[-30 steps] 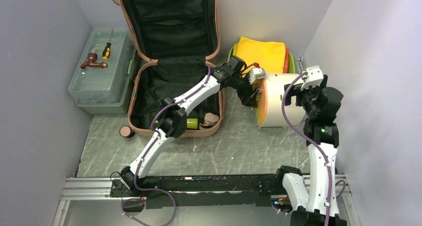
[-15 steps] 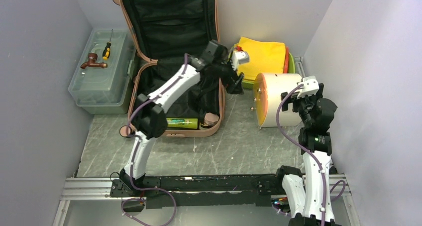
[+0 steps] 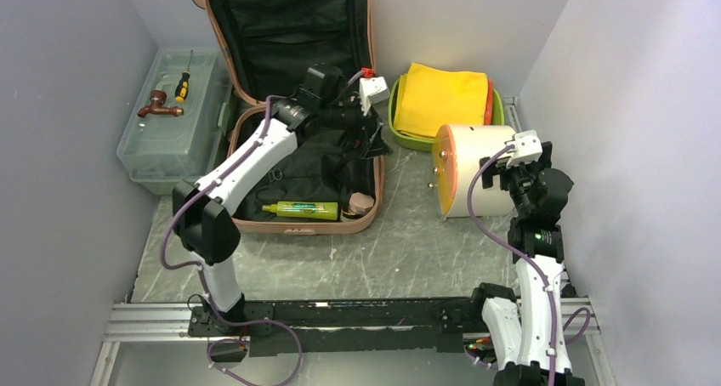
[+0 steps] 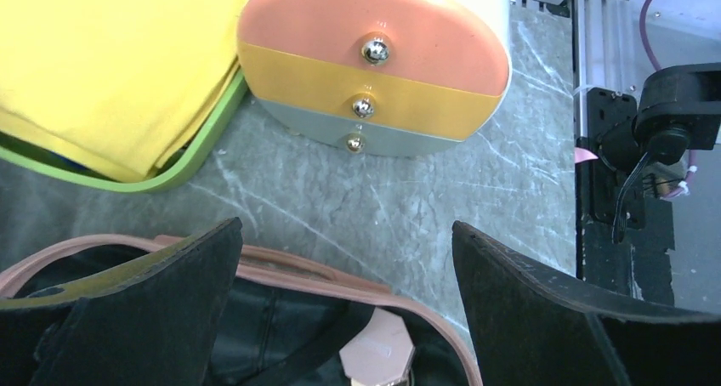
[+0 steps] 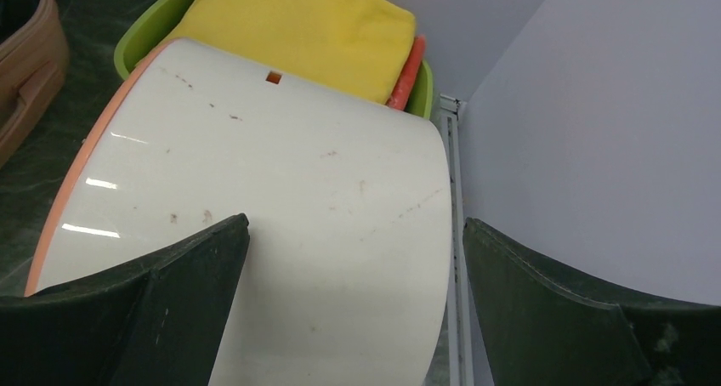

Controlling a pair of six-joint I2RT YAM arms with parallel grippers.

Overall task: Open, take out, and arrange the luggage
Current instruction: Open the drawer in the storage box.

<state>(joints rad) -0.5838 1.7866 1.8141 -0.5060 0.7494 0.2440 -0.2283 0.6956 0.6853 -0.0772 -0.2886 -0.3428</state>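
Note:
The salmon-pink luggage (image 3: 293, 105) lies open. Its lid leans on the back wall and its black-lined base rests on the table. A green bottle (image 3: 299, 209) and a pink octagonal piece (image 3: 361, 203) lie at the near end of the base. My left gripper (image 3: 369, 136) is open and empty above the base's right rim. In the left wrist view (image 4: 346, 229) that rim (image 4: 340, 275) and the pink piece (image 4: 378, 348) show between the fingers. My right gripper (image 3: 508, 178) is open and empty beside the right end of a white drum (image 3: 476, 182), which fills the right wrist view (image 5: 357, 223).
The drum (image 4: 374, 54) has orange, yellow and grey drawer fronts with metal knobs. A lime green tray (image 3: 400, 122) with folded yellow cloth (image 3: 446, 97) stands behind it. A translucent toolbox (image 3: 174, 135) at the left carries a screwdriver and a brown fitting. Walls close in on both sides.
My left arm has swung left from the drum's face to above the luggage base's right rim. My right gripper has dropped slightly beside the drum and then stayed still.

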